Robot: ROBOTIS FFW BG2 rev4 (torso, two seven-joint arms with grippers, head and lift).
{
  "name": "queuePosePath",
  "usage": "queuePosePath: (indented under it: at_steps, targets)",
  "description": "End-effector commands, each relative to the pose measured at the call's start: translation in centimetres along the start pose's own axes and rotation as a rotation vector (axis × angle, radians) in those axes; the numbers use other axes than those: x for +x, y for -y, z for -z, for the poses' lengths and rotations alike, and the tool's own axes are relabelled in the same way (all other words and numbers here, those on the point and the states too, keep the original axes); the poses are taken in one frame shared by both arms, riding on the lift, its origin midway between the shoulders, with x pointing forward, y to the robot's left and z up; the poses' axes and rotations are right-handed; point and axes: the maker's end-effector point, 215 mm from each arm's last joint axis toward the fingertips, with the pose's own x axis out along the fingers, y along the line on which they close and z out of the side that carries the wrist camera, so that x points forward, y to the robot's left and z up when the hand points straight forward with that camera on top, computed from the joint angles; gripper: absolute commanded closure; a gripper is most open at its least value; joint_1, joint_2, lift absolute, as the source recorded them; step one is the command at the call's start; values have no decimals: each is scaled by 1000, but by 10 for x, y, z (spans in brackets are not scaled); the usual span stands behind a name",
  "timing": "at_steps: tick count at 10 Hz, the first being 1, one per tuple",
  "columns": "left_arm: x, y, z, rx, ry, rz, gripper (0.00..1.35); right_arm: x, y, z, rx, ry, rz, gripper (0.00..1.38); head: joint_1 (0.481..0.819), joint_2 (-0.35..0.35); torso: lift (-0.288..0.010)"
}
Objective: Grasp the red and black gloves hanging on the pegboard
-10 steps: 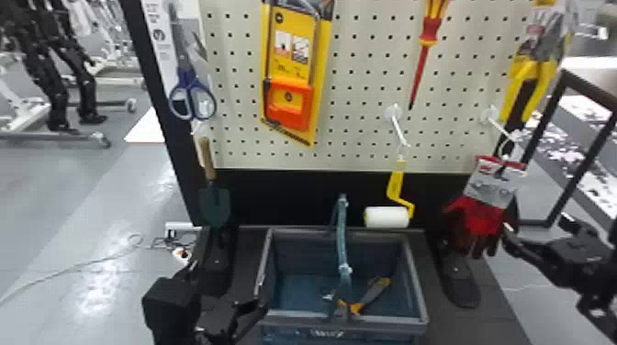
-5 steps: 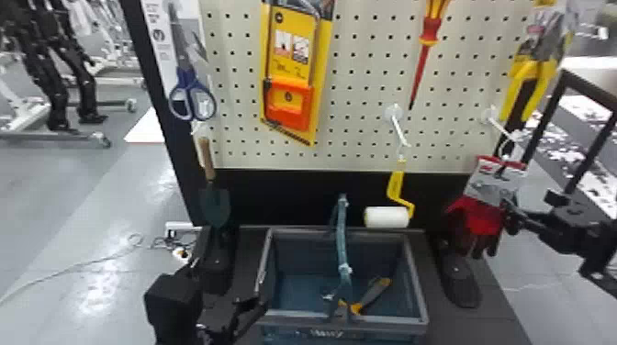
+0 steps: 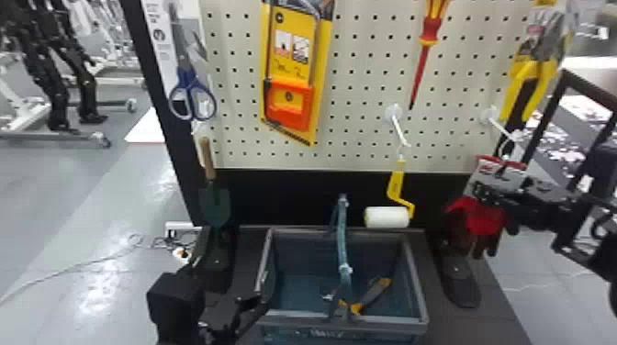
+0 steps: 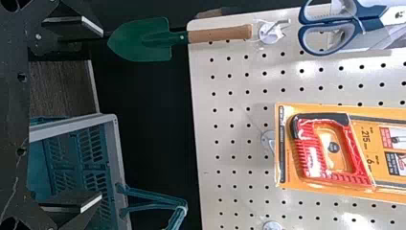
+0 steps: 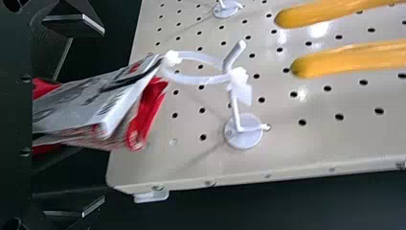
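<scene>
The red and black gloves [image 3: 470, 220] hang by a grey header card [image 3: 498, 169] from a white hook [image 3: 499, 127] at the pegboard's lower right corner. My right gripper [image 3: 492, 205] comes in from the right at glove height. In the right wrist view this gripper [image 5: 79, 115] is open, with one finger [image 5: 76, 21] on each side of the gloves [image 5: 95, 112] and a gap left on both sides. A white loop ties the card to the hook [image 5: 237, 110]. My left gripper [image 3: 241, 312] stays low at the front left, beside the basket, and stands open [image 4: 72, 112].
A blue basket [image 3: 415, 275] below the board holds yellow-handled pliers [image 3: 369, 293]. A paint roller [image 3: 388, 215] hangs left of the gloves and yellow pliers [image 3: 528, 78] hang above them. A black frame [image 3: 548, 114] stands close on the right. A green trowel [image 3: 215, 202] hangs at the left.
My right arm has moved left and up toward the pegboard, bringing its open fingers around the gloves. The left arm has kept still.
</scene>
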Motion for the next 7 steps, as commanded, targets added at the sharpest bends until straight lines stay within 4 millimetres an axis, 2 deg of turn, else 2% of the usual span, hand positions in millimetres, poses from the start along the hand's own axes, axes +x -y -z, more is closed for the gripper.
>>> queuePosePath:
  at_steps: [1, 2, 3, 4, 5, 6, 7]
  targets:
    - [0, 1, 0, -2, -1, 2, 114, -1, 1, 0, -9, -5, -2, 117, 549, 0, -100]
    - [0, 2, 2, -5, -4, 1, 114, -3, 3, 4, -1, -8, -4, 372, 549, 0, -100]
    - [0, 2, 1, -5, -2, 1, 116, -3, 3, 6, 10, 0, -7, 707, 549, 0, -100]
    - [1, 2, 2, -4, -2, 1, 121, -3, 1, 9, 25, 2, -13, 860, 549, 0, -100]
    - [1, 2, 2, -3, -2, 2, 122, -3, 1, 11, 23, 0, -13, 1177, 549, 0, -100]
    - [1, 3, 2, -5, -4, 4, 122, -3, -1, 10, 21, 10, -15, 1279, 549, 0, -100]
    - [1, 3, 2, -4, -2, 4, 122, -3, -2, 9, 18, 12, -19, 1283, 549, 0, -100]
